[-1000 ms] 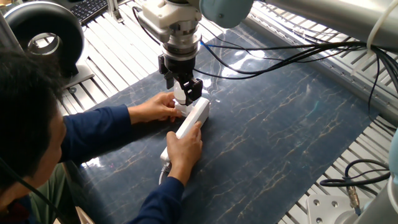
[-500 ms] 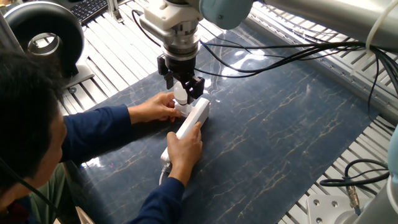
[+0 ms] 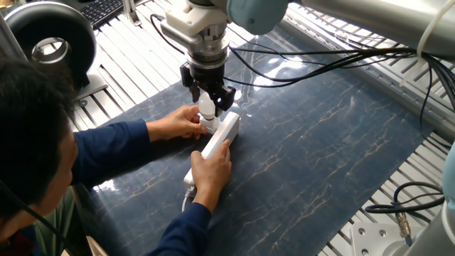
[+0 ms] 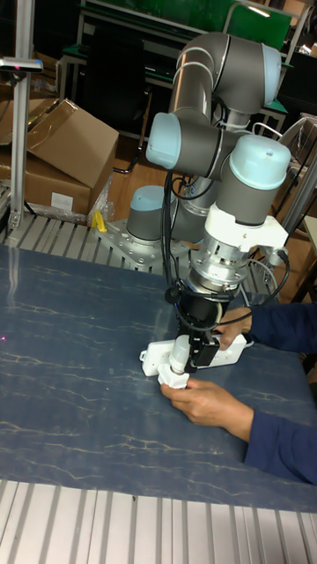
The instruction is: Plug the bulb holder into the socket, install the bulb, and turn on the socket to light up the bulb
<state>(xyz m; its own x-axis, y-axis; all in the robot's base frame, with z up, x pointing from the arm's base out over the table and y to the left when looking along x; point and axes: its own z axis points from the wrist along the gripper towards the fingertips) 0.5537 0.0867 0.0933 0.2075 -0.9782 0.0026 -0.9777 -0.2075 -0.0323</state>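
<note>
Barely anything moved since earlier frames: gripper [image 3: 207, 97] same height, wrist perhaps turned slightly. Bulb [image 3: 207, 107] upright between fingers, gripper clamped on it, long axis vertical, directly above bulb holder [image 4: 173, 377] (holder mostly hidden by person's fingers). Holder sits at far end of socket [image 3: 221, 136], apparently plugged in; bulb base at or in holder mouth, contact not clear. Socket lies lengthwise toward person, on dark mat [image 3: 320, 156]. One hand [image 3: 178, 122] steadies holder, other hand [image 3: 211, 167] pins socket. Arm straight down, wrist vertical; next move likely twist about vertical axis.
</note>
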